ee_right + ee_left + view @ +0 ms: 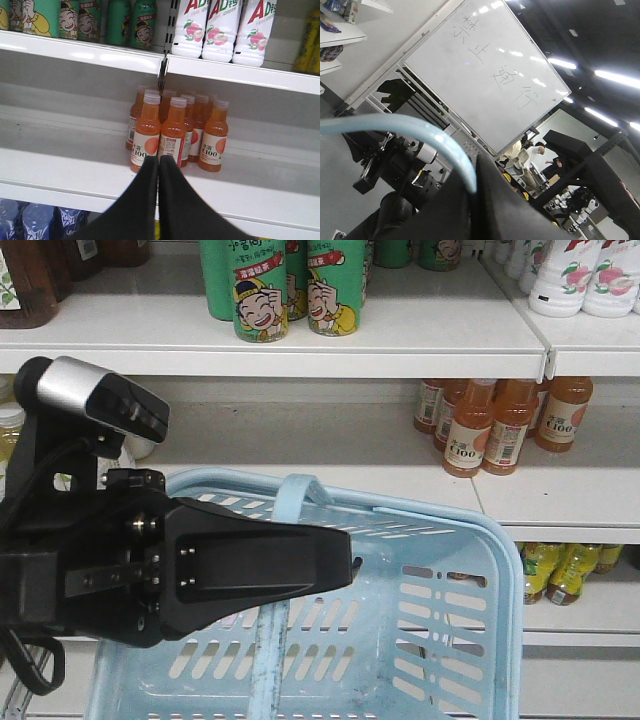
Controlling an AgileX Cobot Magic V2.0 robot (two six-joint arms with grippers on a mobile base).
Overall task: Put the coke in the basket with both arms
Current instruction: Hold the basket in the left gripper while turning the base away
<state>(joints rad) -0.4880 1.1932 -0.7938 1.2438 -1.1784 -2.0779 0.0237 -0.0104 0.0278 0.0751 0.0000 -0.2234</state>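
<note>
left gripper (340, 562) up front, jaws clamped on basket (505, 560) handle (290, 497). right gripper (159, 164): jaws together, empty, facing orange bottles (173, 131). coke not in view, so direction/axis can't tell; right arm is free.

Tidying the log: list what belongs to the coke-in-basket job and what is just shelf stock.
Job: basket, left gripper shut on its handle, right gripper shut empty; coke not in view.
Lying about: orange bottles, green cans, white AD bottles.
</note>
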